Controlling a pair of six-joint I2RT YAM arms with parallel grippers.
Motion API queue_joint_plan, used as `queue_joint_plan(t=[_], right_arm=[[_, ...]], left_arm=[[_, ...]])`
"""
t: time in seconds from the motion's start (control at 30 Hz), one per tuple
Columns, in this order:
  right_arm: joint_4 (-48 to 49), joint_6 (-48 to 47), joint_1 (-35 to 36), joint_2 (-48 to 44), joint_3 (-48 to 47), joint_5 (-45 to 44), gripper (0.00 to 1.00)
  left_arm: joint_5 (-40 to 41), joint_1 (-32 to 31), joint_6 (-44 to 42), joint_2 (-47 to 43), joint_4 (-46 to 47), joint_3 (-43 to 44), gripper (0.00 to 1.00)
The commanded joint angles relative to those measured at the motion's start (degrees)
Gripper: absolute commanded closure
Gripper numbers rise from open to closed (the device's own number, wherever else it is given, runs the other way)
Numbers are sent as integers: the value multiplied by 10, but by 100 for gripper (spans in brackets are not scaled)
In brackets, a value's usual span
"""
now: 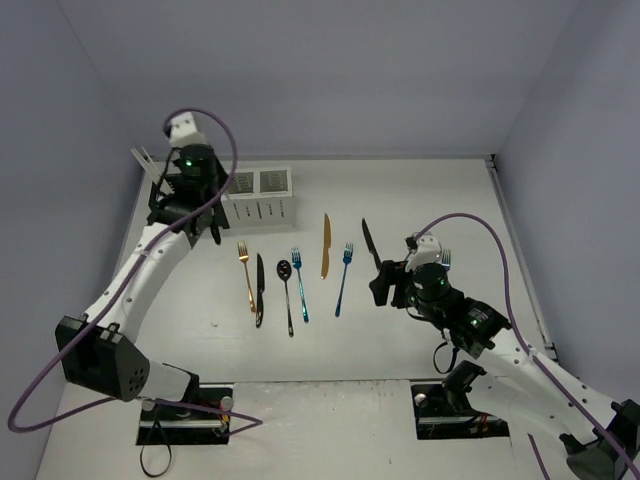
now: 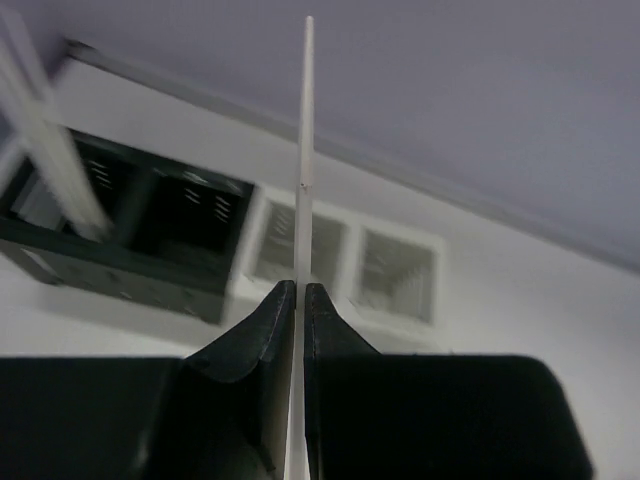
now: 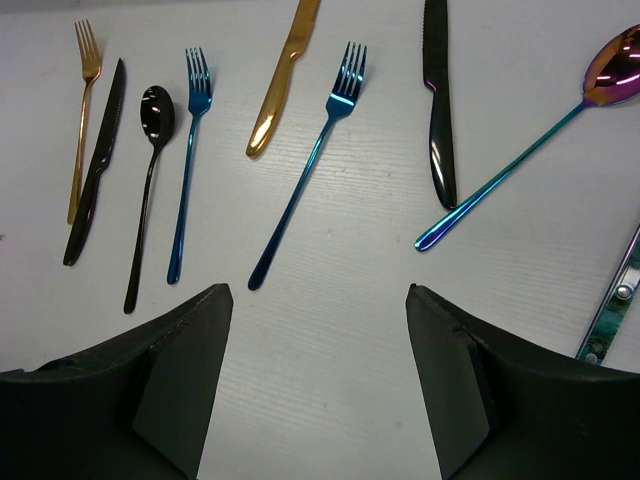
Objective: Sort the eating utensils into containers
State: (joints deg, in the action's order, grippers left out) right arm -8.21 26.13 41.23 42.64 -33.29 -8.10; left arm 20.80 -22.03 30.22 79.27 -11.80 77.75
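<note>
Left wrist view is showing the left end effector (image 2: 300,292) clamping a pale chopstick (image 2: 306,150), the stick running straight out from between the fingers. Black caddy (image 2: 130,235) and white caddy (image 2: 345,262) are sitting just beside each other on the desk (image 2: 520,300), black on this view's left. The held stick is pointing toward the back wall, in this view crossing the white caddy compartment next to the black one, height above it not tellable. A second chopstick (image 2: 45,140), blurred, is leaning out of the black caddy. Top external view is showing the left arm reaching to the far-left part of the desk and covering most of the black caddy. Right end effector (image 3: 318,292) is hovering wide open and empty on the near side of a row of utensils: gold fork (image 3: 85,110), black knife (image 3: 98,160), black spoon (image 3: 150,170), blue fork (image 3: 188,170), gold knife (image 3: 283,80), second blue fork (image 3: 315,160), second black knife (image 3: 437,100), iridescent spoon (image 3: 530,140). All are lying flat with handles toward the arms, gold fork and black knife nearly meeting at the handles, second black knife and iridescent spoon too, the rest lying apart
</note>
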Motion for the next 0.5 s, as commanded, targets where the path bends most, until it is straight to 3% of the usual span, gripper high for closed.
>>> queue_joint_plan(t=[0.0, 0.2, 0.3, 0.47], right_arm=[[21, -1, -1, 15, -30, 2, 32], [22, -5, -1, 29, -40, 12, 32], [22, -11, -1, 39, -42, 16, 32], [22, -18, -2, 53, -44, 27, 32]], left_arm=[[13, 121, -85, 25, 153, 6, 100], [-1, 248, -92, 100, 240, 75, 100], [-13, 287, -65, 149, 282, 101, 100], [-11, 313, -97, 215, 331, 146, 100]])
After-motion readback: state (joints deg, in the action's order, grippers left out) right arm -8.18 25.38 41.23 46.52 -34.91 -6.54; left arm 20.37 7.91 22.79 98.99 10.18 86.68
